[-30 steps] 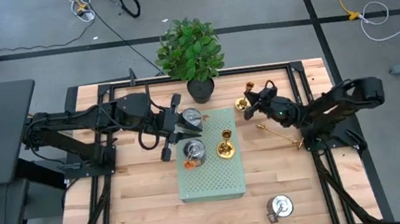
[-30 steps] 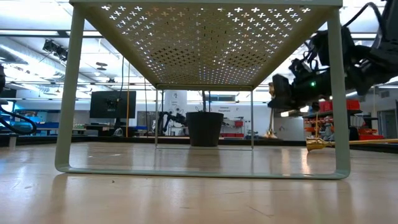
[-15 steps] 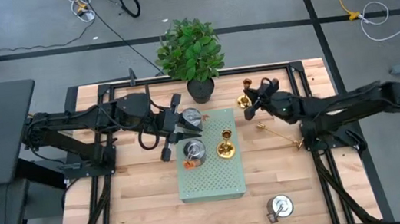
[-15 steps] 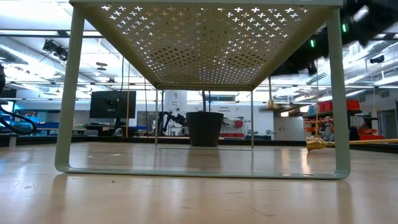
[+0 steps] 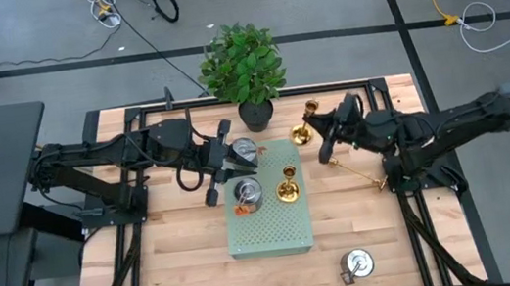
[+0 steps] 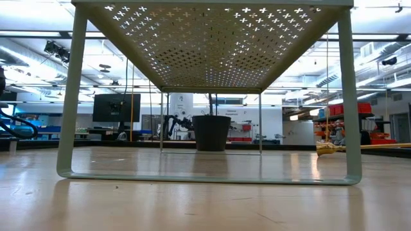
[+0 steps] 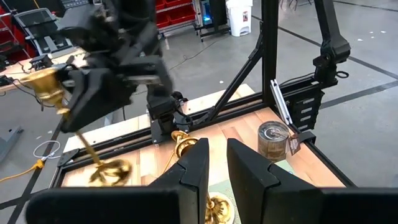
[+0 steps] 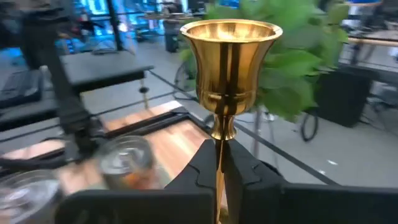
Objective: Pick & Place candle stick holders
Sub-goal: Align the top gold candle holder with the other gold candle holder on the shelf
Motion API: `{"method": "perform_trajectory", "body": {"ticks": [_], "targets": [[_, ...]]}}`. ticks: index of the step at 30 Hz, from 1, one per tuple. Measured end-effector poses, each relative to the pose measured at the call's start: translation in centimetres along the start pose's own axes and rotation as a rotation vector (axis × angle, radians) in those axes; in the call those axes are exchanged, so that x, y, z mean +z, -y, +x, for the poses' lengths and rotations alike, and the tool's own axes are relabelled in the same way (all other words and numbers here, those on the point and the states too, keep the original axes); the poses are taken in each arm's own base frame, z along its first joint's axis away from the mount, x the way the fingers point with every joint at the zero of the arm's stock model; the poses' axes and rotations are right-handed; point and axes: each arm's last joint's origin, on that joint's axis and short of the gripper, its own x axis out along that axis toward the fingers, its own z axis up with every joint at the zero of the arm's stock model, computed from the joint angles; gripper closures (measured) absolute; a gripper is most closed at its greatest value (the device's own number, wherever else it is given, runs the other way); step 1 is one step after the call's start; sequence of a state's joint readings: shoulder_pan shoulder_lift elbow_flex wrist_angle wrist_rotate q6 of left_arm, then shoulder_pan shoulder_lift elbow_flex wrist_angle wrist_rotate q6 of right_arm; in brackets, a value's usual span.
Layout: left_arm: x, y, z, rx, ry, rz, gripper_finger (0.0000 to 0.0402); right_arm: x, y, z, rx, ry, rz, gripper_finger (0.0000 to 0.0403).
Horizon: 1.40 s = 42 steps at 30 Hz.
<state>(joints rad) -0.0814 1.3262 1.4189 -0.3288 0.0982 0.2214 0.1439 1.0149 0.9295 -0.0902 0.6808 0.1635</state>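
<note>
My right gripper (image 5: 318,127) hangs above the table's far right, beside the pale green board, shut on a gold candle stick holder (image 8: 229,56). On the board stand two silver holders (image 5: 244,150) (image 5: 247,194) and a gold one (image 5: 287,186). My left gripper (image 5: 233,162) hovers by the board's far left corner; a narrow gap shows between its fingers (image 7: 198,168), with nothing in it. Another gold holder (image 5: 353,172) lies on its side on the table. A third silver one (image 5: 356,265) sits near the front edge. My right gripper pinches the gold holder's slim stem (image 8: 219,155) between its two fingers, below the cup (image 7: 46,84) and above the round base (image 7: 112,171). The fingers come about level from the table's right and lie across the stem. The holder is lifted clear, cup uppermost, and tilted.
The pale green perforated board (image 5: 269,232) stands on legs at the table's middle. A black-potted plant (image 5: 243,65) sits at the far edge behind it. Black frame rails (image 5: 390,115) run along the table's sides. Bare wood shows at the near left.
My right gripper has risen steeply with the gold holder, out of the top of the low view, and has shifted a little toward the board. The holder, whose base was down at the table, now hangs clear of it.
</note>
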Motion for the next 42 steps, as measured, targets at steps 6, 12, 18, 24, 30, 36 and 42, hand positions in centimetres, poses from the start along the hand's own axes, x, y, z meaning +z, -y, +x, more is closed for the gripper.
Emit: {"method": "perform_trajectory", "body": {"ticks": [6, 12, 18, 24, 30, 36, 42], "targets": [[0.0, 0.0, 0.0, 0.000, 0.000, 0.000, 0.0335, -0.8, -2.5, 0.6, 0.039, -0.024, -0.021, 0.0401], [0.0, 0.0, 0.0, 0.000, 0.000, 0.000, 0.0335, -1.7, -3.9, 2.1, 0.031, -0.015, -0.092, 0.0401], [0.0, 0.0, 0.0, 0.000, 0.000, 0.000, 0.0335, -2.6, -4.4, 3.1, 0.038, -0.042, -0.093, 0.0401], [0.0, 0.0, 0.0, 0.000, 0.001, -0.001, 0.0335, -3.2, -5.1, 3.9, 0.040, -0.045, -0.105, 0.0401], [0.0, 0.0, 0.0, 0.000, 0.001, -0.001, 0.0335, -4.0, -5.5, 4.5, 0.038, -0.071, -0.120, 0.0401], [0.0, 0.0, 0.0, -0.001, -0.002, -0.019, 0.0335, -3.9, -5.5, 4.5, 0.038, -0.063, -0.120, 0.0400], [0.0, 0.0, 0.0, -0.001, -0.003, -0.020, 0.0335, -4.0, -5.5, 4.5, 0.039, -0.063, -0.132, 0.0400]]}}
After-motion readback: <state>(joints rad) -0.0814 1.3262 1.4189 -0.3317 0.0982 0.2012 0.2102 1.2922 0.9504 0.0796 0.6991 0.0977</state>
